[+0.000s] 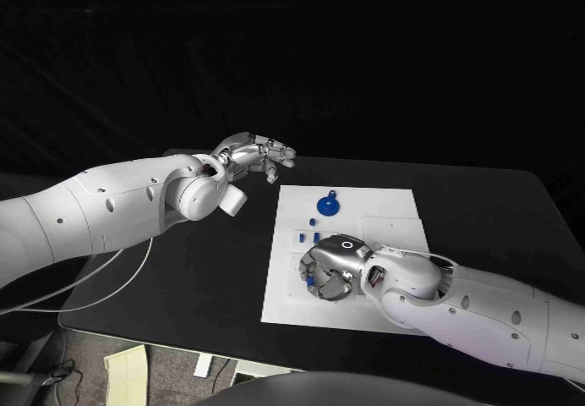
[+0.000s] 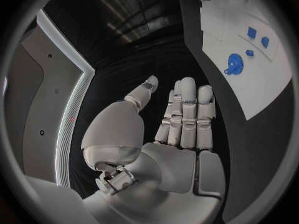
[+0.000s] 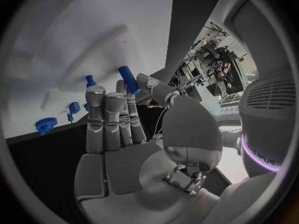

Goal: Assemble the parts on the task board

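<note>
1. While the right hand lies low over the near-left part of the task board, it pinches a blue cylindrical part between thumb and fingertips; in the right wrist view the part's long axis runs slanted, one end at the fingertips and the other pointing away from the palm toward the white board.
2. A blue gear-shaped part lies flat on the far half of the board, its round face up (a short stub projects from its far edge).
3. Several smaller blue parts sit between the gear and the right hand, close together; whether they stand in holes or lie loose cannot be told.
4. The left hand hangs above the black table beyond the board's far-left corner, holding nothing; in the left wrist view its fingers are straight and side by side, the thumb set apart.
</note>
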`<state>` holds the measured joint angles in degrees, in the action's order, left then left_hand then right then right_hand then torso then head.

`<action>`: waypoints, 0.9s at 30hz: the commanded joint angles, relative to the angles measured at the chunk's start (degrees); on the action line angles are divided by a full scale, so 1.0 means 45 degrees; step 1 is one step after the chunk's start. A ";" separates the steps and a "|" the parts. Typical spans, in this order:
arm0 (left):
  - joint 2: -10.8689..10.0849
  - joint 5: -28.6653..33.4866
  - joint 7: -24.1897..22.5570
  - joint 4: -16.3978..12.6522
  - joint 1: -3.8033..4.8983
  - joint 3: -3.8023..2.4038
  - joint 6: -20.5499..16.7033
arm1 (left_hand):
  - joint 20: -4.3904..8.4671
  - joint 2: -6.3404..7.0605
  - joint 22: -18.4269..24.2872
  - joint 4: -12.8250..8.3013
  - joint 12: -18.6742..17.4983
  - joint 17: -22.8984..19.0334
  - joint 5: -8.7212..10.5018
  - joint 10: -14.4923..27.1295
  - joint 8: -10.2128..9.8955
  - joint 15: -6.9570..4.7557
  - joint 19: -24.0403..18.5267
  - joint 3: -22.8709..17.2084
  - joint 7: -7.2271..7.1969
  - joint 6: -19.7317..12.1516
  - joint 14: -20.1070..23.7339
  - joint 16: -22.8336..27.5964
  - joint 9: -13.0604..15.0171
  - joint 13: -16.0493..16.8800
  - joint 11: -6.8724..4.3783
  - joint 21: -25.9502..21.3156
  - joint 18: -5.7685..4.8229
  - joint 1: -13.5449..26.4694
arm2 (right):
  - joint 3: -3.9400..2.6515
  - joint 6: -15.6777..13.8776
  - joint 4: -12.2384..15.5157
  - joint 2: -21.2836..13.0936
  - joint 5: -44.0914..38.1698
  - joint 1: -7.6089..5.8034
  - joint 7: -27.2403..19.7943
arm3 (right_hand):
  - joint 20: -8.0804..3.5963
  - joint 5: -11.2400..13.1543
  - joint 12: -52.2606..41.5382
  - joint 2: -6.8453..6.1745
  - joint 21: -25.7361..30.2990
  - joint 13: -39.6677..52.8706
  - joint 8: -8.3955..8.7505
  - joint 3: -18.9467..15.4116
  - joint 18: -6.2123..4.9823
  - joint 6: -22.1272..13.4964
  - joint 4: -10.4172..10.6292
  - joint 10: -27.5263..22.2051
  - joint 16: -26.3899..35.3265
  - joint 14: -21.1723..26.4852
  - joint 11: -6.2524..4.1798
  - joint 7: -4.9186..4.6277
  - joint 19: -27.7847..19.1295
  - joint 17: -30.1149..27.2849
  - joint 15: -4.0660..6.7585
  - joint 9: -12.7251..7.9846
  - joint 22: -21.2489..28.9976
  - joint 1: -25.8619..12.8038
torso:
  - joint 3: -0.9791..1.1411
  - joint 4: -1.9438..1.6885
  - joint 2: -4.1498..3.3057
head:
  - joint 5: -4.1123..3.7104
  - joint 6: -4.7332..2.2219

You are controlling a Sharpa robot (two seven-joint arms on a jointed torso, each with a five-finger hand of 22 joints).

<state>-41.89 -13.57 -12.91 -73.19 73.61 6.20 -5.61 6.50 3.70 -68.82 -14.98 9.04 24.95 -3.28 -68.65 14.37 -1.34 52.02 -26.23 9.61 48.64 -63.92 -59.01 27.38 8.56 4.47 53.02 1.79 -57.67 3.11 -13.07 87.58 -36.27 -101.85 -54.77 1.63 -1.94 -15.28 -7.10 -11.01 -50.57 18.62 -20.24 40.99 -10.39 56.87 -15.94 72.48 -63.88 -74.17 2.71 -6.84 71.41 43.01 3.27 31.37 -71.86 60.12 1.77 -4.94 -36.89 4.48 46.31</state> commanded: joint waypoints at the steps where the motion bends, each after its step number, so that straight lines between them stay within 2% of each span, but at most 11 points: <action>1: 0.0013 -0.0034 -0.0072 -0.0036 0.0007 -0.0008 0.0209 | 0.0102 -0.0051 -0.0014 0.0069 -0.0002 0.0021 0.0009 -0.0008 0.0078 -0.0009 -0.0020 0.0026 0.0090 -0.0007 -0.0019 0.0081 -0.0012 0.0012 0.0113 -0.0087 0.1022 0.0064 | 0.0043 0.0209 0.0025 0.0015 0.0430 0.0051 -0.0345 | 0.0002 -0.0100 0.0094 0.0014 0.0031 -0.0034 0.0100 -0.0269 -0.1024 -0.0109 -0.0055 -0.0134 0.0093 0.0104 0.0120 -0.0052 -0.0146 -0.0024 -0.0012 -0.0037 0.0006 -0.0160 | 0.0004 -0.0002 -0.0004 | 0.0009 -0.0002; 5: 0.0004 -0.0034 -0.0060 -0.0032 0.0007 -0.0008 0.0192 | 0.0102 -0.0052 -0.0015 0.0072 -0.0002 0.0023 0.0009 -0.0007 0.0079 -0.0009 -0.0019 0.0028 0.0091 -0.0009 -0.0020 0.0082 -0.0013 0.0013 0.0113 -0.0088 0.1022 0.0068 | 0.0043 0.0034 0.0020 -0.0012 0.0444 0.0051 -0.0313 | 0.0009 -0.0236 0.0188 -0.0038 0.0069 -0.0062 0.0192 -0.0497 -0.1024 -0.0190 -0.0081 -0.0225 0.0106 0.0134 0.0158 -0.0095 -0.0182 -0.0029 -0.0049 -0.0074 0.0018 -0.0137 | -0.0002 -0.0007 -0.0003 | 0.0007 -0.0002; 20: -0.0009 -0.0034 -0.0035 -0.0035 0.0009 -0.0008 0.0186 | 0.0102 -0.0041 -0.0018 0.0075 -0.0005 0.0029 0.0009 0.0001 0.0079 -0.0008 -0.0016 0.0030 0.0093 -0.0018 -0.0022 0.0086 -0.0016 0.0013 0.0114 -0.0090 0.1023 0.0068 | 0.0043 -0.0592 0.0085 -0.0153 0.0502 0.0051 -0.0336 | 0.0015 -0.0237 0.0345 -0.0230 0.0186 -0.0114 0.0354 -0.0614 -0.1024 -0.0341 -0.0066 -0.0386 0.0169 0.0221 0.0236 -0.0178 -0.0273 -0.0064 -0.0124 -0.0139 0.0065 0.0045 | -0.0002 -0.0001 -0.0003 | -0.0011 -0.0016; 24: -0.0011 -0.0034 -0.0030 -0.0030 0.0009 -0.0008 0.0180 | 0.0103 -0.0039 -0.0019 0.0074 -0.0006 0.0031 0.0009 0.0003 0.0079 -0.0008 -0.0016 0.0029 0.0093 -0.0021 -0.0022 0.0087 -0.0017 0.0013 0.0114 -0.0091 0.1024 0.0066 | 0.0043 -0.0755 0.0153 -0.0274 0.0745 0.0050 -0.0490 | 0.0029 -0.0366 0.0457 -0.0391 0.0254 -0.0156 0.0459 -0.0797 -0.1024 -0.0485 -0.0074 -0.0540 0.0218 0.0300 0.0302 -0.0251 -0.0354 -0.0089 -0.0189 -0.0178 0.0084 -0.0010 | 0.0003 -0.0007 -0.0002 | -0.0022 -0.0018; 27: -0.0025 -0.0034 -0.0013 -0.0019 0.0009 -0.0007 0.0175 | 0.0103 -0.0036 -0.0019 0.0074 -0.0006 0.0032 0.0009 0.0004 0.0079 -0.0008 -0.0016 0.0029 0.0093 -0.0022 -0.0022 0.0087 -0.0017 0.0013 0.0114 -0.0091 0.1024 0.0065 | 0.0040 -0.1001 0.0278 -0.0455 0.1069 0.0041 -0.0604 | 0.0018 -0.0717 0.0711 -0.0606 0.0255 -0.0307 0.0716 -0.1345 -0.1024 -0.0920 -0.0120 -0.1026 0.0186 0.0329 0.0464 -0.0438 -0.0406 -0.0073 -0.0349 -0.0291 0.0052 -0.0202 | 0.0005 -0.0004 -0.0002 | -0.0026 -0.0033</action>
<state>-41.99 -13.57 -12.69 -73.21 73.61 6.20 -5.59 6.64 3.70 -68.81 -14.98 9.04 25.04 -3.28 -68.64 14.37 -1.34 51.88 -26.23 9.60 48.63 -63.92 -59.01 27.39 8.54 4.46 52.79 1.78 -57.67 3.32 -15.41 88.50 -37.98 -99.16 -54.57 0.27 -1.76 -18.25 -4.12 -13.20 -49.77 17.39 -17.26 35.42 -10.39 53.28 -16.45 68.44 -63.12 -72.65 4.74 -8.52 69.94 42.65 2.00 30.18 -71.54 59.07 1.77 -4.97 -36.90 4.38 46.20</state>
